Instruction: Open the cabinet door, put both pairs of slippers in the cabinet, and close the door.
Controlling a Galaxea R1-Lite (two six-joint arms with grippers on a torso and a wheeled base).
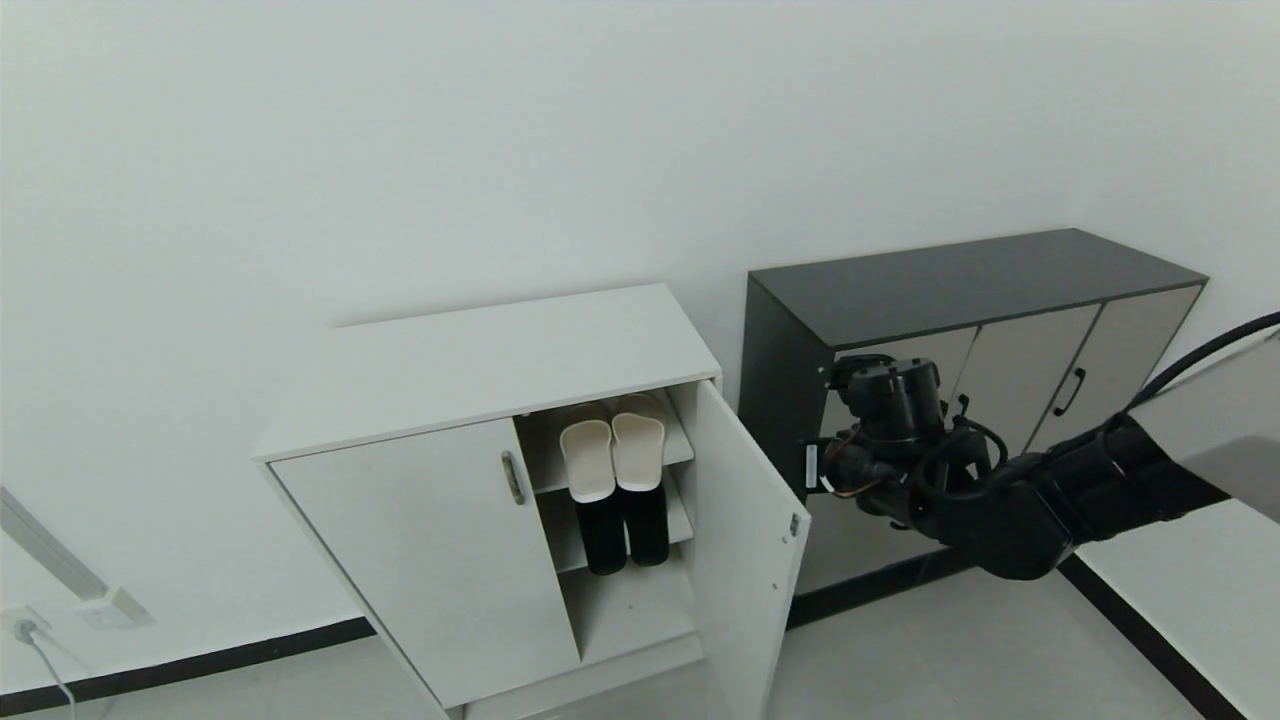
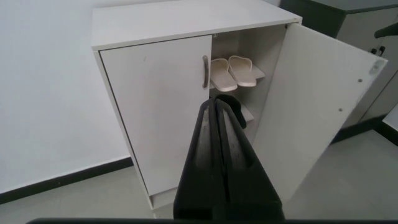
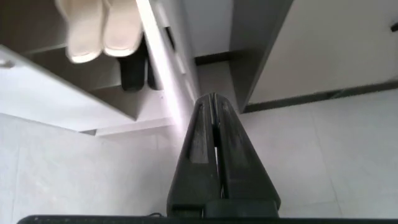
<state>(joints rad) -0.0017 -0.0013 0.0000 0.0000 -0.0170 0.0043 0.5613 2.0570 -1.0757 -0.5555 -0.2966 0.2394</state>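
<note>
1. Cabinet door (image 1: 745, 540), on the right side of the white cabinet (image 1: 500, 360), stands swung open in the head view. The left door (image 1: 430, 560) is shut, with its handle (image 1: 512, 477) at the inner edge. Cream slippers (image 1: 612, 455) lie side by side on the upper shelf, and black slippers (image 1: 625, 530) sit on the shelf just below. The right arm (image 1: 1000, 500) hangs beyond the open door, in front of a dark cabinet (image 1: 960, 280) that stands against the wall.
2. In the left wrist view, the left gripper (image 2: 217, 102) has its fingers (image 2: 205, 143) pressed together and holds nothing. It points at the open compartment, close to the inner edge of the shut door. The cream slippers (image 2: 233, 71) rest on the upper shelf. A black slipper shows just behind the fingertips on the shelf below.
3. In the right wrist view, the right gripper (image 3: 214, 99) also has its fingers (image 3: 199, 143) pressed together and empty. It is over the pale floor (image 3: 323, 143), near the edge of the open door (image 3: 165, 56). Both pairs of slippers are on their shelves inside the cabinet.
</note>
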